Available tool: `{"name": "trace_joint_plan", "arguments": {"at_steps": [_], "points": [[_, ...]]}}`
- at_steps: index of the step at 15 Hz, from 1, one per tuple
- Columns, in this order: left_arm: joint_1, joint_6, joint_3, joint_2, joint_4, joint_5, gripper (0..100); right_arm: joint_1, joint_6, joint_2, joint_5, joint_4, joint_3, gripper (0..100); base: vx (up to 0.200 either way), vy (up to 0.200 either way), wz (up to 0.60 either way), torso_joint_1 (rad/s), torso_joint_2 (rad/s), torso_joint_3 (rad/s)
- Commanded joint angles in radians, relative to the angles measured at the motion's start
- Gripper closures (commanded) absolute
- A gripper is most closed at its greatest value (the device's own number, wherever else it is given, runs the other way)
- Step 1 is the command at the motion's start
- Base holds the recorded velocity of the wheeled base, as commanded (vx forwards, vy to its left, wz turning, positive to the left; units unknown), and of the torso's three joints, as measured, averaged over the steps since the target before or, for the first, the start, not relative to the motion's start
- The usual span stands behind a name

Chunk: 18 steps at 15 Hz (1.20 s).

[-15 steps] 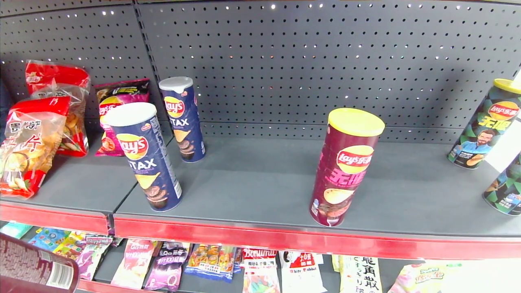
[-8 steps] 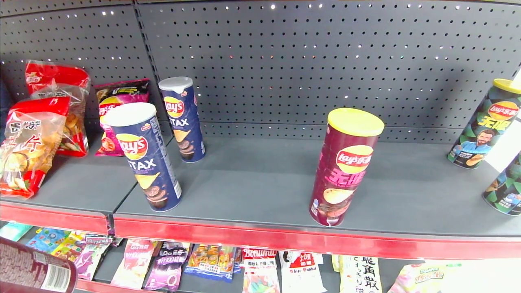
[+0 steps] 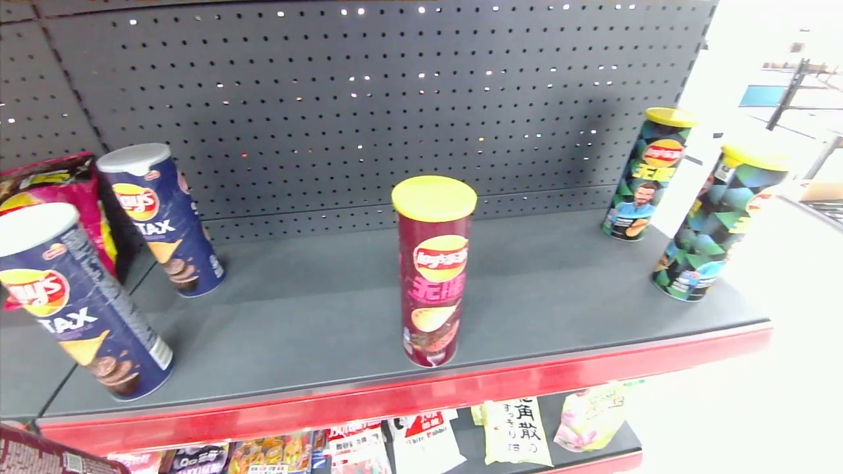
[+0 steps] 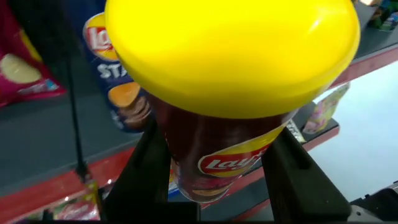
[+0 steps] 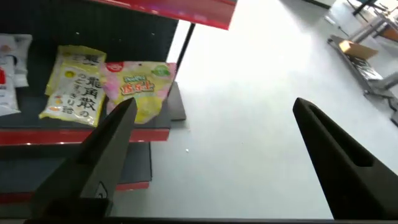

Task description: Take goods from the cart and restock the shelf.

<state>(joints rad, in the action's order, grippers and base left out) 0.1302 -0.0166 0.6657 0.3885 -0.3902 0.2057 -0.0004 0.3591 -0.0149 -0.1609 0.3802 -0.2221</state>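
Note:
My left gripper (image 4: 221,183) is shut on a maroon chip can with a yellow lid (image 4: 230,56), black fingers (image 4: 146,177) pressing its sides. That held can's lower end pokes into the head view's bottom left corner (image 3: 36,455), below the red front edge of the grey shelf (image 3: 527,296). A matching maroon can (image 3: 433,270) stands upright near the shelf's front, in the middle. My right gripper (image 5: 214,162) is open with nothing between its fingers, hanging low over the white floor beside the lower shelf.
Two blue cans (image 3: 164,220) (image 3: 72,303) stand at the left by a pink chip bag (image 3: 59,191). Two green cans (image 3: 642,174) (image 3: 718,224) stand at the right end. Bare shelf lies on both sides of the maroon can. Snack bags (image 3: 520,428) fill the lower shelf.
The head camera has swung to the right, so the whole shelf picture has shifted left and the shelf's right end shows. The held can sits lower in the corner.

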Motion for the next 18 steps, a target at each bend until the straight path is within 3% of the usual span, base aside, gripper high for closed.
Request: {"name": "trace_joint_plan", "arguments": {"at_steps": [1,4,6,10,12,15,18], "points": [[0.0,0.0,-0.002,0.0,-0.001,0.001,100,0.0,0.0,0.004,0.001,0.0,0.0,0,0.0,0.0,0.0,0.0,0.0,0.0],[0.0,0.001,0.002,0.004,0.004,0.003,100,0.0,-0.003,0.013,0.001,0.0,0.001,0,0.0,0.0,0.0,0.0,0.0,0.0],[0.0,0.001,0.009,0.026,0.007,0.043,100,0.0,-0.031,0.015,0.001,-0.009,0.003,0,0.0,0.0,0.0,0.0,0.0,0.0],[0.0,0.0,0.009,0.073,0.044,0.08,100,0.0,-0.287,0.015,0.063,-0.126,0.081,0,0.0,0.0,0.0,0.0,0.0,0.0],[0.0,0.0,0.002,0.092,0.08,0.087,100,0.0,-0.293,0.015,0.08,-0.193,0.109,0,0.0,0.0,0.0,0.0,0.0,0.0],[0.0,0.0,-0.003,0.119,0.113,0.087,100,0.0,-0.305,0.015,0.225,-0.262,0.144,0,0.0,0.0,0.0,0.0,0.0,0.0],[0.0,0.001,-0.008,0.113,0.116,0.127,100,0.0,-0.355,0.013,0.208,-0.274,0.152,0,0.0,0.0,0.0,0.0,0.0,0.0]]}}
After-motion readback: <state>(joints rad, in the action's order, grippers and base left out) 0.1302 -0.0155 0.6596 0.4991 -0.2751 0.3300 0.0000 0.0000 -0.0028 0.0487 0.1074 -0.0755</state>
